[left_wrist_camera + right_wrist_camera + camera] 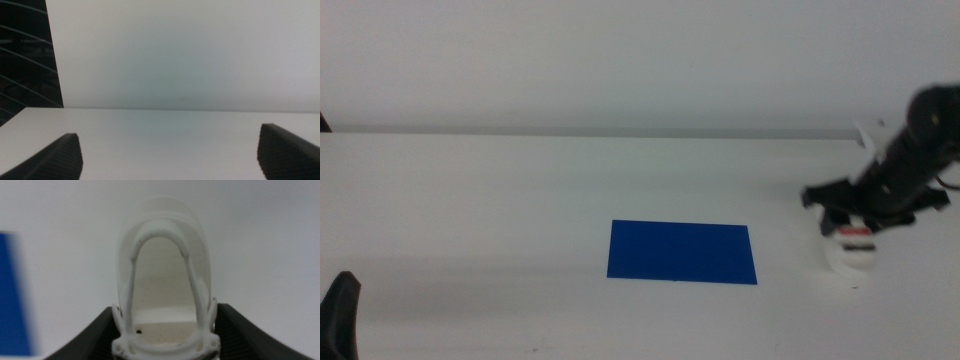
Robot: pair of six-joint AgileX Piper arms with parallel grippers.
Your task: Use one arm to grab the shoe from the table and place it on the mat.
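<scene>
middle view, one right pincer (850, 222) pinching one shoe (849, 253), one mat (681, 252), left pincer (170, 155) spread

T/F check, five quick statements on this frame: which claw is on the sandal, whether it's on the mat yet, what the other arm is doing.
1. The right claw has its jaws on either side of the small white chunky-soled sandal. True.
2. The sandal already lies on the thin royal-blue rectangular mat. False: it is off the mat, towards the side the right arm comes in from, over the plain white table.
3. The left claw holds the sandal. False: its jaws stand wide apart with only bare table between them.
4. The mat has nothing on it. True.
5. Both arms reach over the mat. False: the left claw waits at the middle view's bottom edge, and the right arm is over the sandal.
</scene>
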